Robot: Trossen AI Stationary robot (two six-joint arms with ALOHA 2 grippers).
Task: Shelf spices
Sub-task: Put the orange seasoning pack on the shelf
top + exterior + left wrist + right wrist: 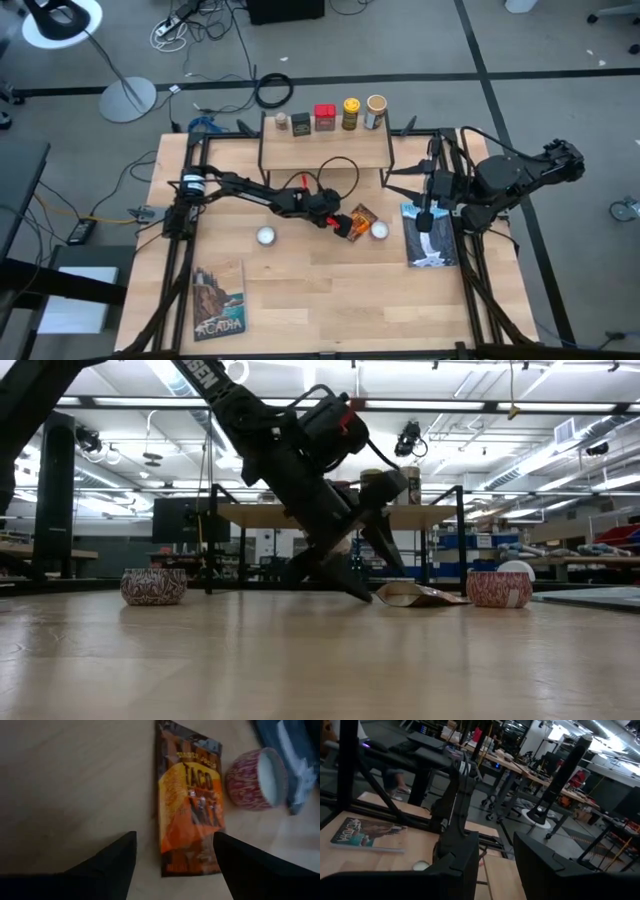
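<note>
The orange packet (362, 220) (192, 805) lies flat on the table, right of centre. My left gripper (343, 226) (175, 855) slants down over the packet's near end, open, with one finger (117, 862) beside the packet and the other (245, 865) at its opposite edge. In the low view its tip (365, 594) is down at table height next to the packet (420, 596). The shelf (325, 150) stands at the far edge with several spice containers in a row on top, among them a red tin (324, 117). My right gripper (425, 215) (495, 865) waits raised at the right, open and holding nothing.
A red-patterned round cup (379, 229) (257, 777) sits just right of the packet and another (265, 236) to its left. One picture book (430, 235) lies under my right arm. A second book (220, 300) is at the near left corner.
</note>
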